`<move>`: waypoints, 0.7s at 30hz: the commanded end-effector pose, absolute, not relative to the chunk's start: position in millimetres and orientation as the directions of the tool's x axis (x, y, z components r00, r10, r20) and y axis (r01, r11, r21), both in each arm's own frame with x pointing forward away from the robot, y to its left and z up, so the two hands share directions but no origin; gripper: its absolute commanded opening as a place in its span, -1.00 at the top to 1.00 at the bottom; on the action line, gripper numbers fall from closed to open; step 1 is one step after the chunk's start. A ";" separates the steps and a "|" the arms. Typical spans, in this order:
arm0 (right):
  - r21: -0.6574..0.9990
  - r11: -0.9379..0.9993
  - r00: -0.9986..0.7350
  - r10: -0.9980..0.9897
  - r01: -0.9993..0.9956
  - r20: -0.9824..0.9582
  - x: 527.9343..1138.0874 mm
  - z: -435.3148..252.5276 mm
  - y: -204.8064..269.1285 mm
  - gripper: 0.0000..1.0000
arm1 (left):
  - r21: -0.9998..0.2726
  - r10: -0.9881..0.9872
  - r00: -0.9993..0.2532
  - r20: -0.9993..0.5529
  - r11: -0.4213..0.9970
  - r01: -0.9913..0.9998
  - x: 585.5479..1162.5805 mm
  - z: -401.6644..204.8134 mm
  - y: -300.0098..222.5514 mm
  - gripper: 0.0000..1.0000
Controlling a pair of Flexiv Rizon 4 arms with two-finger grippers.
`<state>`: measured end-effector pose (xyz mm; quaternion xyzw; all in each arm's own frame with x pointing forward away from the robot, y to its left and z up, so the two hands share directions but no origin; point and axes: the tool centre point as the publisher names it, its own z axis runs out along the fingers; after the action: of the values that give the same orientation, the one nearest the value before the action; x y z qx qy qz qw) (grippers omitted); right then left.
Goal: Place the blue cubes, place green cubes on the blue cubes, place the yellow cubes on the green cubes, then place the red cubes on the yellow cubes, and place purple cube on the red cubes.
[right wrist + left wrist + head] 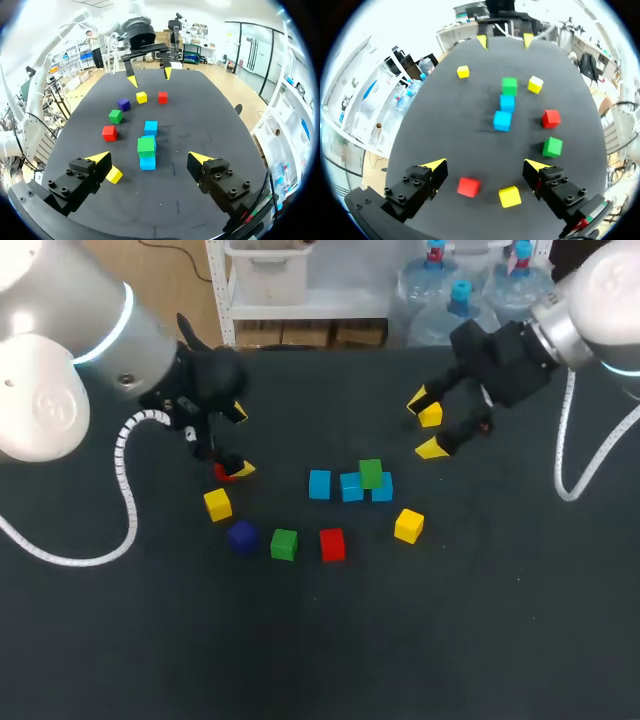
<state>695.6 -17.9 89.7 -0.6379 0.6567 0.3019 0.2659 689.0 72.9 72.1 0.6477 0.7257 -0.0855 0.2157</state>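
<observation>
Red cube (468, 186) and yellow cube (510, 196) lie closest, by the wide-spread, empty fingers of my left gripper (485, 167). Ahead, three blue cubes (319, 484) form a row running side to side across the table (320, 640), a green cube (370, 473) stacked toward its right end. My right gripper (149, 159) hangs agape near that end, holding nothing.

We look down on a dark, matte tabletop (320, 640) that fills nearly the whole head view. Its far edge runs straight across the back. The charcoal surface is lit softly and evenly from above, with only short, faint shadows.
</observation>
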 end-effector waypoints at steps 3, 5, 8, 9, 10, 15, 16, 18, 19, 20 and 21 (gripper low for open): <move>0.057 0.003 -0.044 -0.675 -0.998 -0.736 695.8 89.3 -17.7 -1.00 | 0.081 0.927 -0.035 -0.373 0.070 0.994 659.8 71.3 55.2 -1.00; 0.057 0.003 -0.044 -0.675 -0.998 -0.736 695.8 89.3 -17.7 -1.00 | 0.027 0.915 -0.038 -0.401 0.053 0.998 652.1 62.3 50.5 -1.00; 0.057 0.003 -0.044 -0.675 -0.998 -0.736 695.8 89.3 -17.7 -1.00 | -0.042 0.923 -0.045 -0.382 0.031 0.999 638.7 48.5 48.4 -1.00; 0.057 0.003 -0.044 -0.675 -0.998 -0.736 695.8 89.3 -17.7 -1.00 | -0.057 0.918 -0.046 -0.393 0.025 0.998 635.0 44.9 49.8 -1.00; 0.057 0.003 -0.044 -0.675 -0.998 -0.736 695.8 89.3 -17.7 -1.00 | -0.073 0.913 -0.058 -0.405 0.031 0.997 631.7 40.9 52.0 -1.00; 0.057 0.003 -0.044 -0.675 -0.998 -0.736 695.8 89.3 -17.7 -1.00 | -0.113 0.905 -0.118 -0.409 0.078 0.991 624.7 29.0 61.0 -1.00; 0.057 0.003 -0.044 -0.675 -0.998 -0.736 695.8 89.3 -17.7 -1.00 | -0.110 0.906 -0.119 -0.407 0.081 0.991 625.2 30.3 60.6 -1.00; 0.057 0.003 -0.044 -0.675 -0.998 -0.736 695.8 89.3 -17.7 -1.00 | -0.096 0.910 -0.110 -0.399 0.078 0.992 626.6 31.9 57.7 -1.00; 0.057 0.003 -0.044 -0.675 -0.998 -0.736 695.8 89.3 -17.7 -1.00 | -0.091 0.912 -0.106 -0.396 0.076 0.993 627.4 31.2 56.3 -1.00; 0.057 0.003 -0.044 -0.675 -0.998 -0.736 695.8 89.3 -17.7 -1.00 | -0.082 0.915 -0.100 -0.390 0.073 0.994 629.0 29.6 54.8 -1.00; 0.057 0.003 -0.044 -0.675 -0.998 -0.736 695.8 89.3 -17.7 -1.00 | -0.071 0.924 -0.097 -0.369 0.076 0.995 630.4 27.6 52.9 -1.00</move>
<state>695.2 -17.7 89.8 -0.6376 0.6567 0.3018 0.2665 630.3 59.2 29.8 0.6611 0.7212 -0.1683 0.1203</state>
